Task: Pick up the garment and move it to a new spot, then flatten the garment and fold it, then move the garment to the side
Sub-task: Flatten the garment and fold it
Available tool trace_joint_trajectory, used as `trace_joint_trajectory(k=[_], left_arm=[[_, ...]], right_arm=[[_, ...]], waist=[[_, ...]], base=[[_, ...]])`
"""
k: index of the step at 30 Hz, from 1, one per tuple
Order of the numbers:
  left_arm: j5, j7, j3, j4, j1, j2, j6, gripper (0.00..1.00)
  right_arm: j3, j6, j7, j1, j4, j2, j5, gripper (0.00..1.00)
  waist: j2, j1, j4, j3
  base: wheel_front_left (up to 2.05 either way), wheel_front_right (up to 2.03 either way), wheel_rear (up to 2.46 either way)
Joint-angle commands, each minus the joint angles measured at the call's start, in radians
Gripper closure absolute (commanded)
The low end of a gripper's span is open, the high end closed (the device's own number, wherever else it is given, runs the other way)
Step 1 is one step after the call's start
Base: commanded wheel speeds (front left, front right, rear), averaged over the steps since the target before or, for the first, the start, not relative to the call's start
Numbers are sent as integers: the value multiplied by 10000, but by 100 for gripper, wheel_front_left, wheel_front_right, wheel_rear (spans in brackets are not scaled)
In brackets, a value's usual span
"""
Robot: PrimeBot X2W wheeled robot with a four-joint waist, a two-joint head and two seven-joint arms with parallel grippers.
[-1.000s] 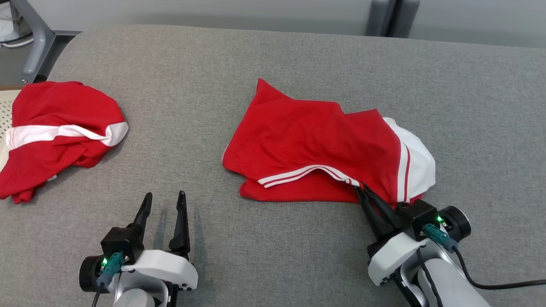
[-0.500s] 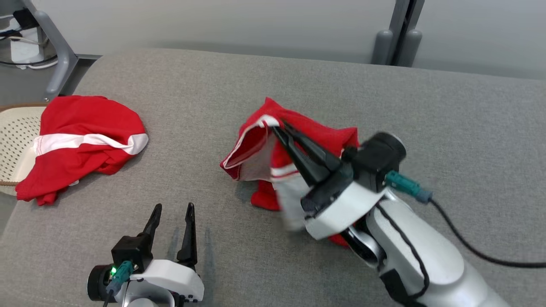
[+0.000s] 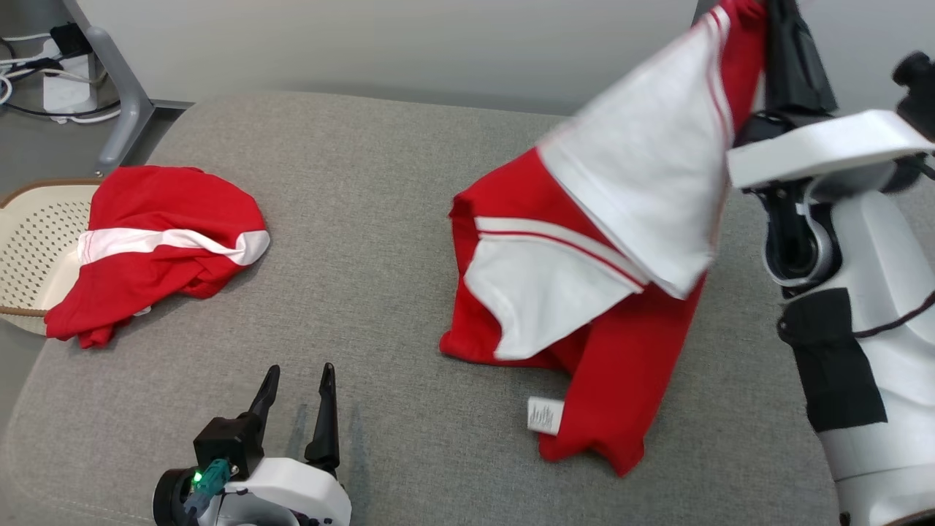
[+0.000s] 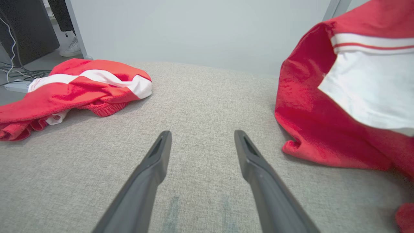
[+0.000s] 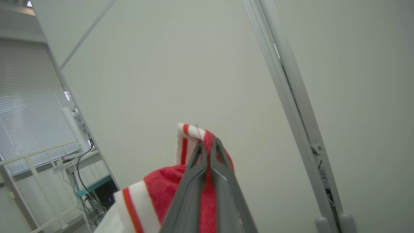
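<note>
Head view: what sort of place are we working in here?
Probably a lab or office workroom: a grey fabric-covered worktop, a power strip with loose cables on the floor by a metal frame leg, and window blinds.

Lab-like room: floor cables (image 4: 19, 74), window blinds (image 5: 29, 97)

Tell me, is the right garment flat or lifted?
Lifted at one edge: right gripper shut on garment, lower end on the cushion.

Right tool (image 5: 209, 143) raised high, clamped; left tool (image 3: 301, 370) low, spread.
</note>
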Motion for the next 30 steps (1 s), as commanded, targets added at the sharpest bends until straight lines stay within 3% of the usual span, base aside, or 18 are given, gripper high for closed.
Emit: trace_joint_trajectory(k=[1, 6, 12, 14, 15, 16, 27, 30], left_arm=[[-29, -5, 4, -23, -45, 31, 26, 0], [15, -5, 11, -48, -279, 36, -33, 0], [134, -5, 30, -1, -489, 37, -103, 0], [169, -5, 48, 37, -541, 36, -139, 0], [184, -5, 61, 50, -546, 36, -125, 0], [200, -5, 64, 65, -548, 36, -141, 0], [325, -5, 78, 161, -467, 34, -222, 0], [339, -5, 88, 196, -419, 37, -233, 0]], right_arm=[[-465, 1, 1, 290, 348, -73, -397, 100], [-2500, 1, 0, 1140, 1527, -702, -2070, 100], [-4099, 1, 0, 2090, 2155, -1091, -3302, 100], [-4399, 1, 0, 2304, 2203, -1066, -3676, 68], [-4469, 1, 0, 2401, 2228, -1056, -3908, 22], [-4531, 1, 0, 2454, 2190, -1046, -4077, 0], [-4741, 1, 0, 2900, 1511, -558, -4654, 0], [-4213, 1, 0, 3187, 941, -477, -4891, 0]], waist=[[0, 0, -100, 126], [0, 0, -325, 470], [0, 0, -583, 685], [0, 0, -659, 708], [0, 0, -693, 711], [0, 0, -720, 714], [0, 0, -1019, 556], [0, 0, -1131, 487]], base=[[0, 0, 0], [0, 0, 0], [0, 0, 0], [0, 0, 0], [0, 0, 0], [0, 0, 0], [0, 0, 0], [0, 0, 0]])
